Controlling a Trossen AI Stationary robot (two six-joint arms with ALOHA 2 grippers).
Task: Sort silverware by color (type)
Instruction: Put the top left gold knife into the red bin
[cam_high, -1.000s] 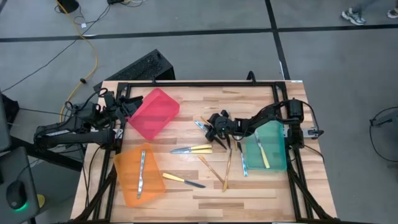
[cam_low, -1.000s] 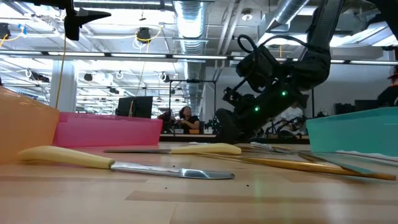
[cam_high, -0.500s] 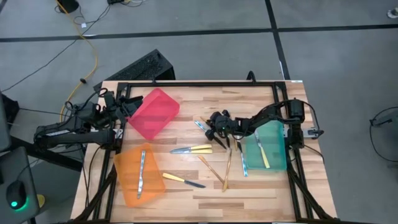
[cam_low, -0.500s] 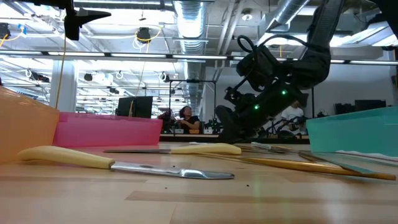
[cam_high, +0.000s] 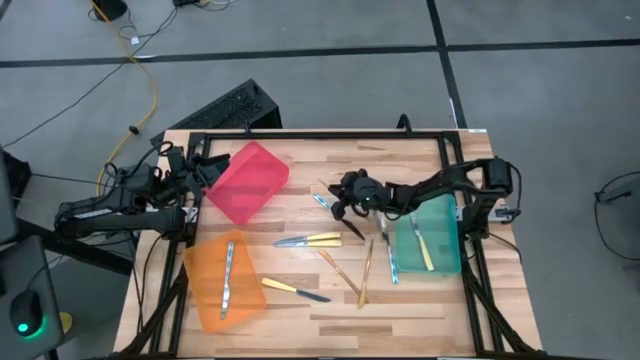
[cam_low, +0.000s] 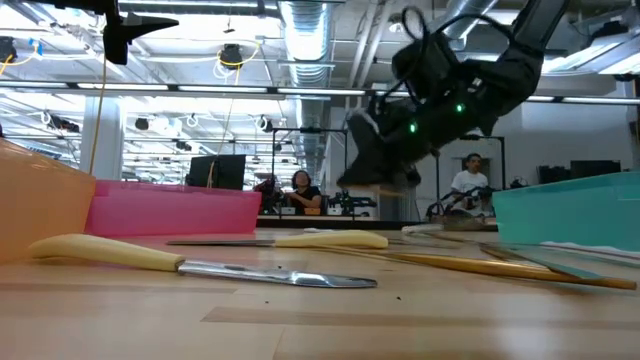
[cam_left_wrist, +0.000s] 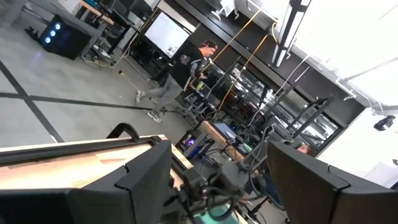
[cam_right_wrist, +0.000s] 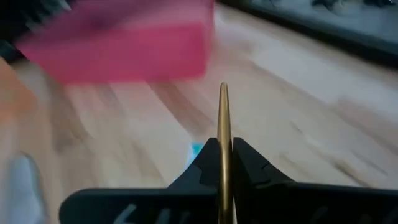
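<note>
Right of centre in the high view, the right gripper (cam_high: 345, 195) hung over the bench (cam_high: 420, 300), jaws clamped on a gold piece (cam_right_wrist: 223, 149) whose long axis pointed toward the red bin (cam_high: 247, 181); the left gripper (cam_high: 205, 172) waited wide beside that bin.

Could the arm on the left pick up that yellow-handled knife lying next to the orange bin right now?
Probably not as it stands. The left gripper sits open at the table's far-left edge behind the red bin, well away from the yellow-handled knife. Nothing lies on the knife, but the orange bin stands between them, so the arm would have to reach over.
</note>
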